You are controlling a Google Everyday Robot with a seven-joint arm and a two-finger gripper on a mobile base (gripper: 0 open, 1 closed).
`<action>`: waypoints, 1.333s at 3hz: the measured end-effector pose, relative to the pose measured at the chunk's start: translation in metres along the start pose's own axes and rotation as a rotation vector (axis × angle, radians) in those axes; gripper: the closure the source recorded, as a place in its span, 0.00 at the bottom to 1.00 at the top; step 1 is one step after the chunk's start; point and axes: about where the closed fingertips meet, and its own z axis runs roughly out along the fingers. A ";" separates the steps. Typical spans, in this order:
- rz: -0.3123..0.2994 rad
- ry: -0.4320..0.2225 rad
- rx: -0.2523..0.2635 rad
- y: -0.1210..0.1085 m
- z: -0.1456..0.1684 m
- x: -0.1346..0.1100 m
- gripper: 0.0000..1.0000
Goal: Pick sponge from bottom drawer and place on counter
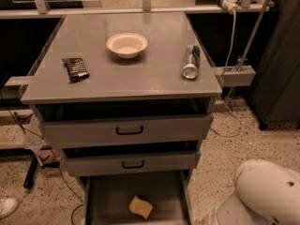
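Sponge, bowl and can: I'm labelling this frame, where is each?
sponge (140, 206): camera view, top face.
white bowl (126, 44): camera view, inner floor.
can (191, 61): camera view, its side.
gripper: out of view.
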 end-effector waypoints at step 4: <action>0.205 -0.162 0.018 -0.054 0.083 -0.029 0.00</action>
